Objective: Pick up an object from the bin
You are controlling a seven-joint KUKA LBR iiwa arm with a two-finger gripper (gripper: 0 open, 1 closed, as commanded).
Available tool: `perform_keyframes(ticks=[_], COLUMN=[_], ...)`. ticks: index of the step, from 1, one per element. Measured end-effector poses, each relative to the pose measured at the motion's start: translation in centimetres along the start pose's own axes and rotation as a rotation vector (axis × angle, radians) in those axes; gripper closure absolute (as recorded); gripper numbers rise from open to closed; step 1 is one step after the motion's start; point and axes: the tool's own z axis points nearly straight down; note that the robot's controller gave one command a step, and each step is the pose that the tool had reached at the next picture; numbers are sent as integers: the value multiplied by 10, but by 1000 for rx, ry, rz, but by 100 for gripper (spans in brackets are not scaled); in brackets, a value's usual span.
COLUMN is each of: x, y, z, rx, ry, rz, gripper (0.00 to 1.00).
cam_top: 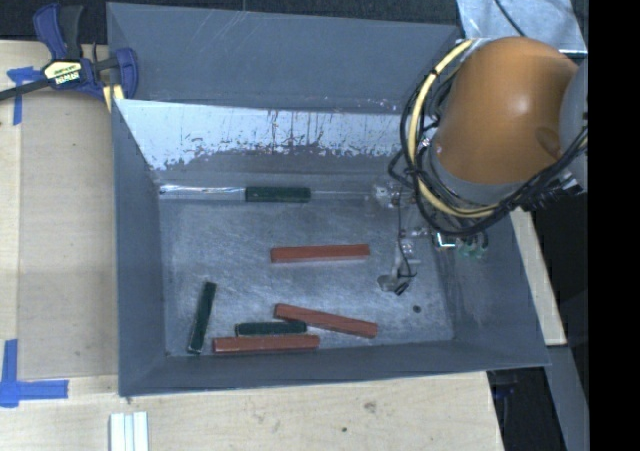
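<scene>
My gripper (399, 282) hangs low over the right part of the bin floor, below the orange cover. Just to its left, a red-brown stick (320, 254) lies flat across the middle of the bin, its right end a short way from the gripper. Another red-brown stick (326, 320) lies slanted toward the front, left of and below the gripper. I see nothing held by the gripper.
At the front left lie a third red-brown stick (265, 343), a short dark green stick (270, 328) and a slanted dark green stick (203, 317). One more dark green stick (278, 195) rests against the back wall. The arm and its cables cover the bin's right rear corner.
</scene>
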Motion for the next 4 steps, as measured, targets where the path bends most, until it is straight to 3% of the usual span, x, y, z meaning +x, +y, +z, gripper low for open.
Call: perform_keyframes(ticks=[1, 2, 3, 4], x=[-37, -39, -52, -74], y=[-36, -35, -88, -71], z=[157, 153, 43, -59], rx=[1, 1, 6, 4], ry=[-1, -7, -17, -14], rz=[-197, -196, -220, -607], gripper=[0, 100, 100, 100])
